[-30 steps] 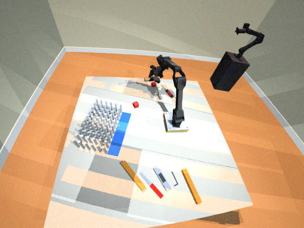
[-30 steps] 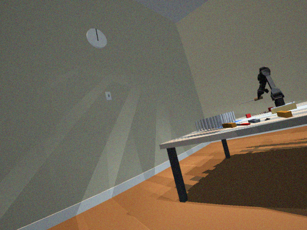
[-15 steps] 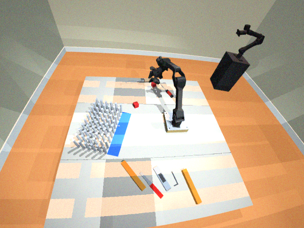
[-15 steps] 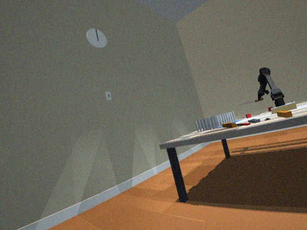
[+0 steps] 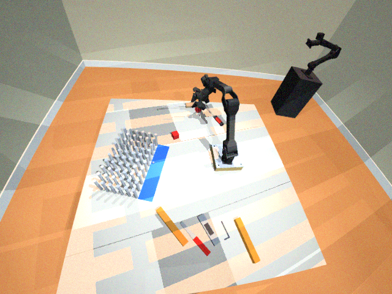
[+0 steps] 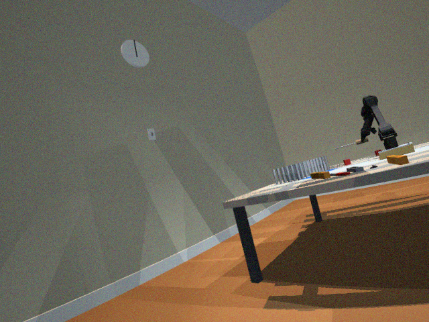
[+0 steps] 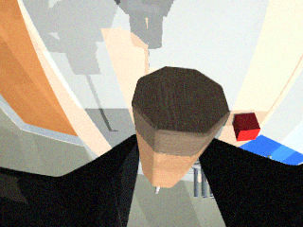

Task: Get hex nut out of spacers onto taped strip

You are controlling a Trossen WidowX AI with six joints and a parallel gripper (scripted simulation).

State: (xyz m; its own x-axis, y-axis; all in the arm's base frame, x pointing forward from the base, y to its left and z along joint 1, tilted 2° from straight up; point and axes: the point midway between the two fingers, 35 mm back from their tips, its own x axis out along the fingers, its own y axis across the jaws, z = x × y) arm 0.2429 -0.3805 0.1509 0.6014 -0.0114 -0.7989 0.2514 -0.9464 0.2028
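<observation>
My gripper (image 5: 193, 103) (image 6: 362, 139) (image 7: 168, 140) is shut on the wooden handle (image 5: 188, 105) (image 6: 359, 141) (image 7: 179, 101) of a thin metal tool. The tool is in the air over the table's back part, its shaft (image 5: 171, 107) (image 6: 344, 145) reaching left in the top view; its tip shape is too small to tell. The metal spacers (image 5: 129, 161) (image 6: 299, 170) (image 7: 203, 182) stand upright, apart from the tool. A small grey speck (image 5: 153, 162) (image 7: 269, 157), apparently the nut, lies on the blue taped strip (image 5: 147, 188) (image 6: 331, 170) (image 7: 291, 153) near its spacer-side edge.
A red cube (image 5: 174, 135) (image 6: 346, 162) (image 7: 246, 127) lies near the spacers. A red item (image 5: 198, 109) and a red-handled tool (image 5: 218, 120) lie at the back. Two orange bars (image 5: 171, 226) (image 5: 247, 240), a red-handled tool (image 5: 201, 245), a grey tool (image 5: 206, 228) and a hex key (image 5: 225, 230) lie in front.
</observation>
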